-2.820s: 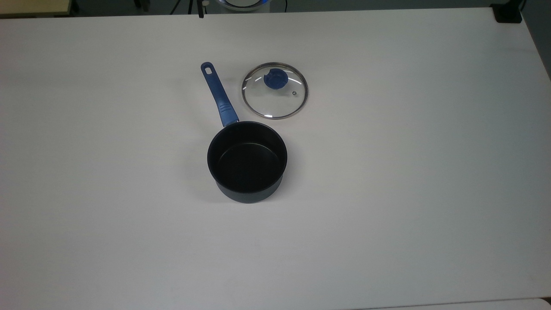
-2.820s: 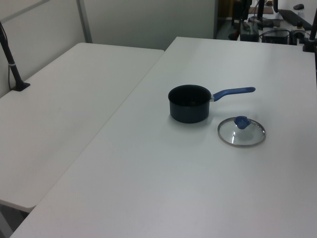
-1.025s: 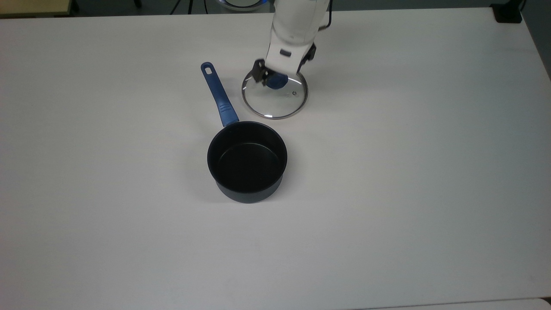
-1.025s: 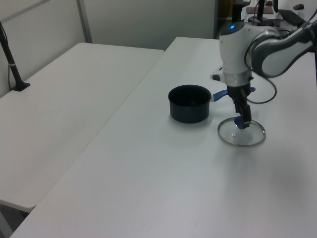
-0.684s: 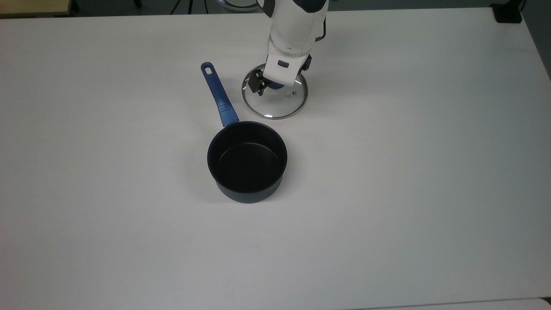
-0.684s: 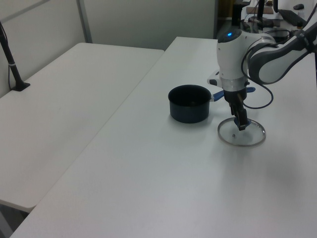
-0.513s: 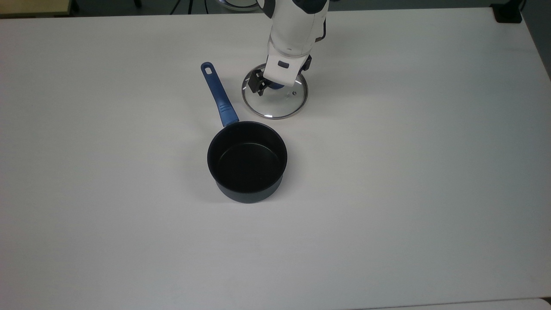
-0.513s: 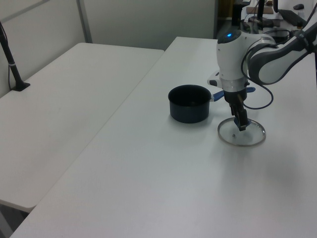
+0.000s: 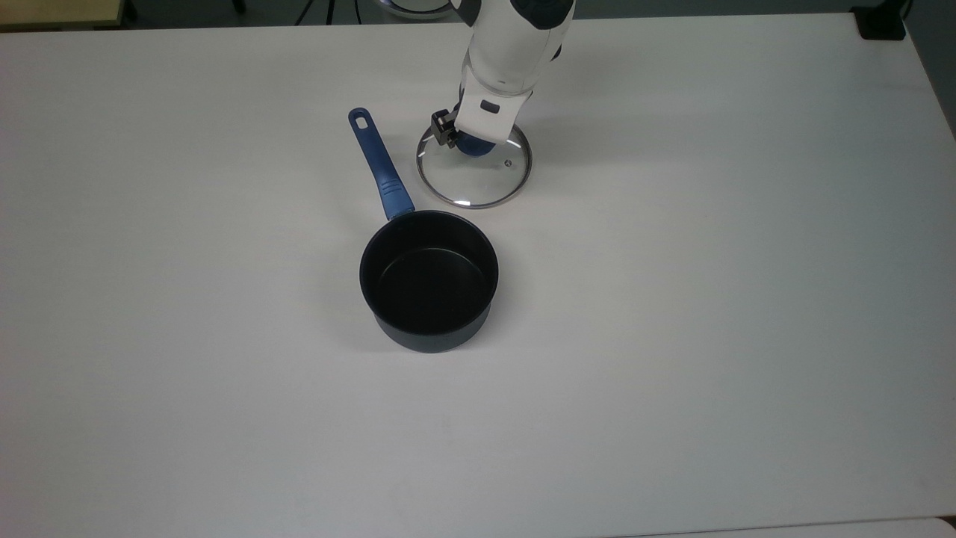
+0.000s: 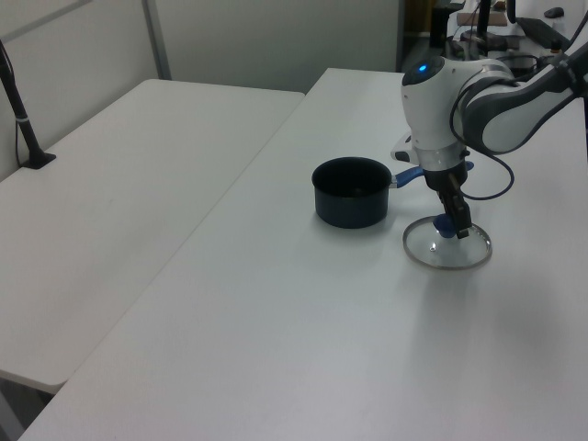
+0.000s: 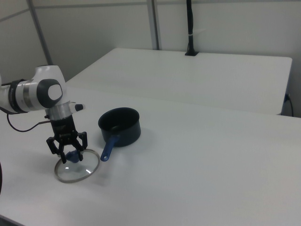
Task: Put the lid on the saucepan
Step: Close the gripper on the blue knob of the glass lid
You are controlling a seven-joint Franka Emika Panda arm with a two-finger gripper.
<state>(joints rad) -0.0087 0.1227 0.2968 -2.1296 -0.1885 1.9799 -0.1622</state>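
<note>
Straddling the blue knob of the lid, the gripper is seen in the right view with its fingers spread to either side of the knob, not yet clamped on it. The lid is laid flat on the white table, just beside the saucepan's long blue handle. The saucepan is set upright and uncovered, nearer the top view's bottom edge than the lid, and is not touched by it.
</note>
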